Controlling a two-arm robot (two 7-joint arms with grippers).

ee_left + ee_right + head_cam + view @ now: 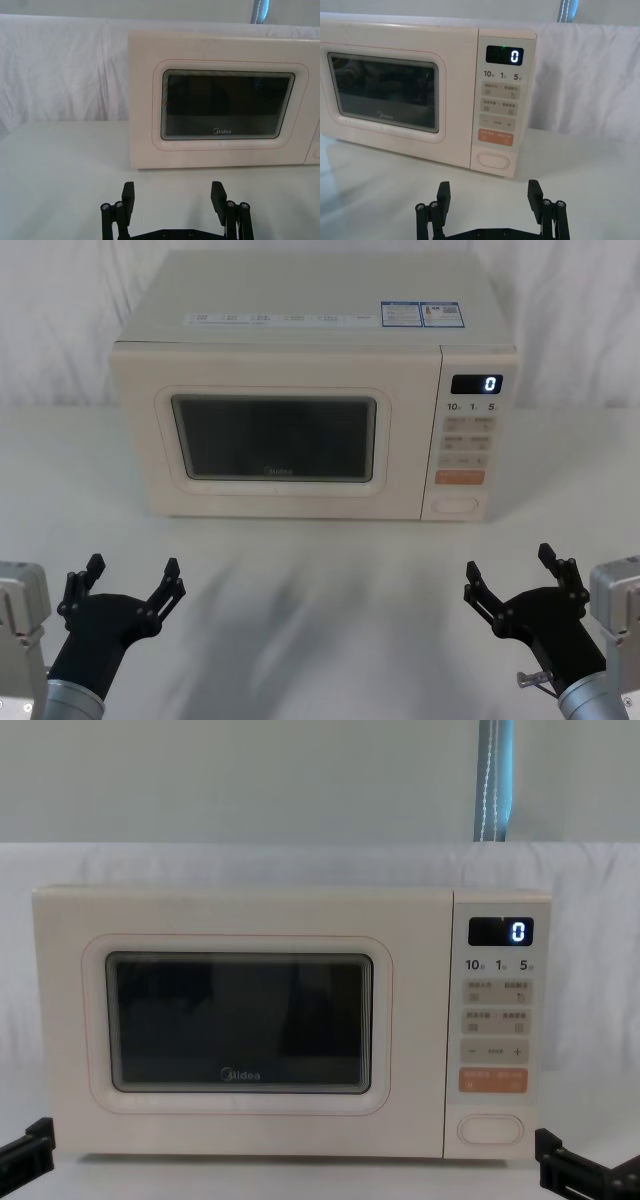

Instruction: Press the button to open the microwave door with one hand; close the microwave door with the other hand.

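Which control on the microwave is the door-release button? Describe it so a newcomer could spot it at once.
Start at the cream microwave on the white table and go to the narrow control panel right of the microwave door. At the panel's bottom, just under the orange rectangular button, is the button. It is a wide, unmarked cream pill, larger than the printed keys above.

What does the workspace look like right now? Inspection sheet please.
Surface: white-covered table, bare in front of the microwave.
Job's things: microwave door shut; door-release button at the foot of the control panel, untouched; display reads 0.
Clutter: nothing seen.
Grippers: left claw and right claw both open, low, short of the microwave.
Cables: nothing seen.
Surroundings: white drape behind.
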